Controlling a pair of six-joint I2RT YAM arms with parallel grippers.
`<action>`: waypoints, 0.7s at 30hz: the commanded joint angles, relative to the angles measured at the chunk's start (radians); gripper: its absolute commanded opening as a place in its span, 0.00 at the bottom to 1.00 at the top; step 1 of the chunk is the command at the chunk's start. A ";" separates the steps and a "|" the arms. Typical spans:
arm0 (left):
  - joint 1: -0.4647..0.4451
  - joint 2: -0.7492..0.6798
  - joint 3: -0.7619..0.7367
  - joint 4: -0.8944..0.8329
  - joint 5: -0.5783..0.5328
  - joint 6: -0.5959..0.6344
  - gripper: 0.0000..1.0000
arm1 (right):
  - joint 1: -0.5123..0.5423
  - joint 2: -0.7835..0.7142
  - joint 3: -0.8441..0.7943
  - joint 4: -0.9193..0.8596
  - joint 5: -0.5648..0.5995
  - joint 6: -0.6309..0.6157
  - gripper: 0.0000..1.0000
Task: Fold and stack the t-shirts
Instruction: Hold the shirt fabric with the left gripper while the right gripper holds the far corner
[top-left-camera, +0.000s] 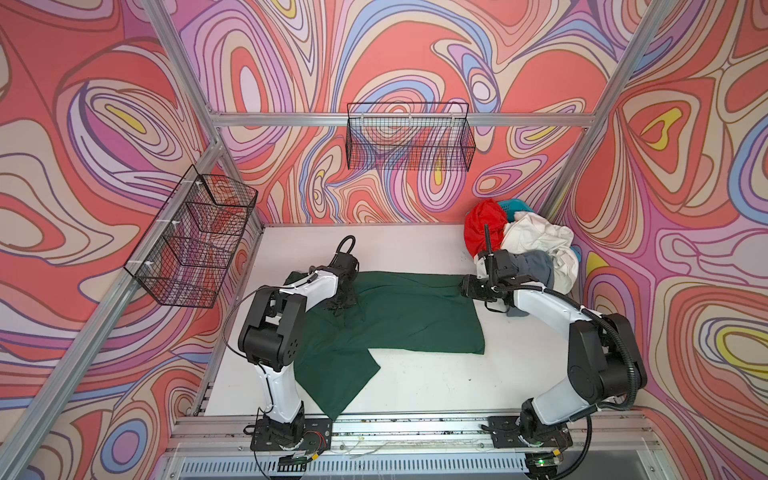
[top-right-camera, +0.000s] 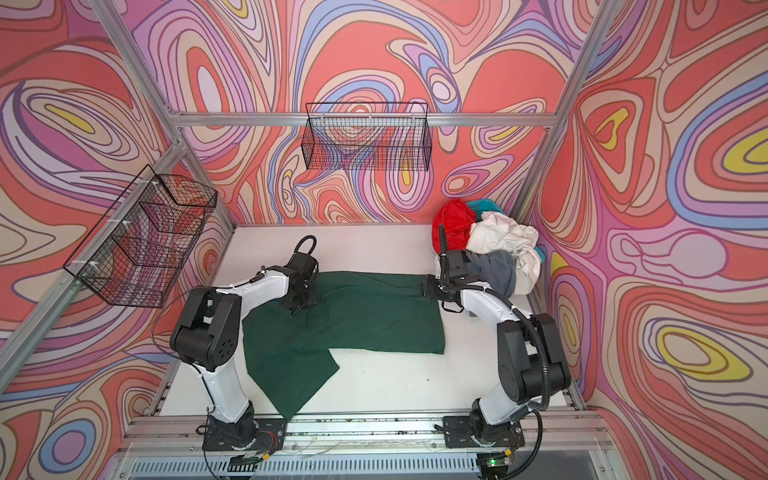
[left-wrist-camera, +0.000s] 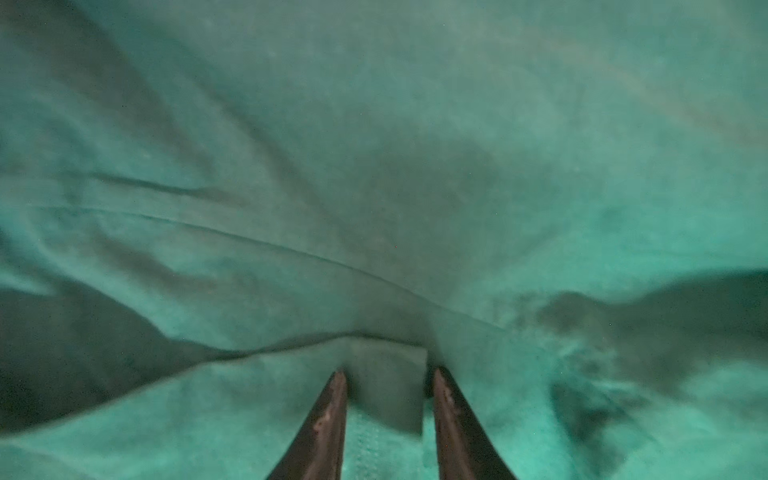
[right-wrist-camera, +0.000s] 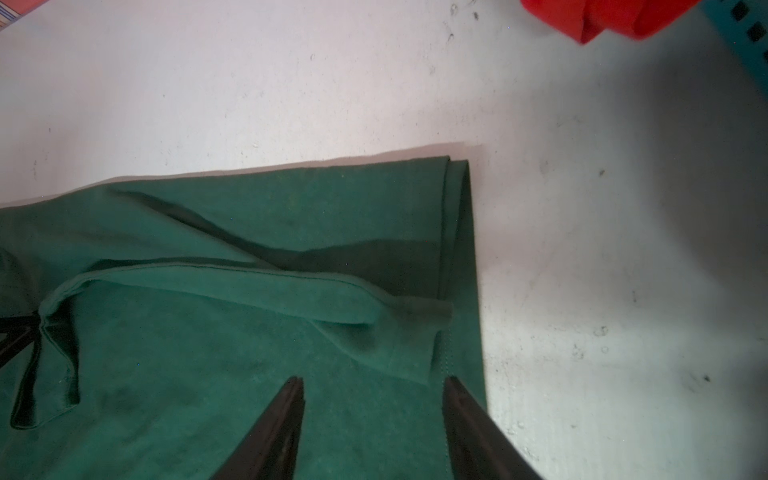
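Observation:
A dark green t-shirt (top-left-camera: 399, 316) (top-right-camera: 374, 324) lies spread on the white table, one sleeve pointing at the front rail. My left gripper (top-left-camera: 343, 305) (left-wrist-camera: 388, 372) presses down on its left half. The jaws stand a little apart, with a raised fold of green cloth (left-wrist-camera: 386, 390) between the fingertips. Open and empty, my right gripper (top-left-camera: 463, 286) (right-wrist-camera: 374, 379) hovers low over the shirt's far right hem corner (right-wrist-camera: 457, 232). Red (top-left-camera: 482, 226), off-white (top-left-camera: 536, 239) and grey-blue (top-left-camera: 536, 266) t-shirts are piled at the back right.
A turquoise mesh basket (top-left-camera: 509, 205) (right-wrist-camera: 748, 41) sits under the pile in the back right corner. Black wire baskets hang on the back wall (top-left-camera: 409, 137) and the left wall (top-left-camera: 195, 237). Bare white table (top-left-camera: 415, 386) shows in front of the green shirt.

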 joint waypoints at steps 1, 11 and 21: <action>-0.012 0.015 0.008 -0.040 -0.024 0.017 0.27 | -0.001 0.016 0.017 -0.002 -0.008 -0.015 0.57; -0.012 -0.016 -0.003 -0.055 -0.082 -0.002 0.00 | -0.002 0.019 0.023 -0.002 -0.016 -0.013 0.56; -0.011 -0.236 -0.165 -0.050 -0.189 -0.140 0.00 | 0.001 0.015 0.036 -0.019 0.047 -0.005 0.56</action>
